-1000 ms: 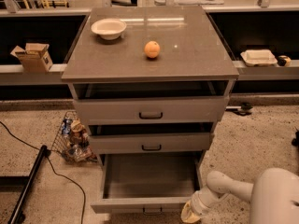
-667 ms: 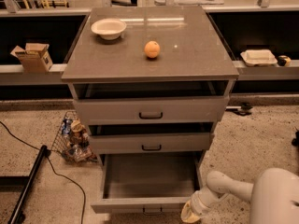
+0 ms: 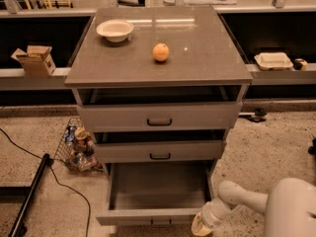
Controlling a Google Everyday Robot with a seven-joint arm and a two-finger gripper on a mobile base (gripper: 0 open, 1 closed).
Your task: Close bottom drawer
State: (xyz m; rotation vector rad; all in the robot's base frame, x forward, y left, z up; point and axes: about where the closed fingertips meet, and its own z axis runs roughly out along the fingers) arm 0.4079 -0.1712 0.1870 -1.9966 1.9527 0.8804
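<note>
The bottom drawer [image 3: 157, 189] stands pulled out beneath the middle drawer [image 3: 159, 151] of the grey cabinet [image 3: 197, 58], with the gripper [image 3: 201, 225] low, just beside its front right corner, its jaws opening

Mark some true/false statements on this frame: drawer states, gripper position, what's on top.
1. The bottom drawer is pulled far out. True.
2. An orange lies in the bottom drawer. False: its box looks empty. The orange sits on the cabinet top.
3. The gripper is low by the bottom drawer's front right corner. True.
4. The bowl is on the floor. False: the bowl stands on the cabinet top, back left.
5. The middle drawer is out as far as the bottom one. False: the middle drawer is only slightly open.
</note>
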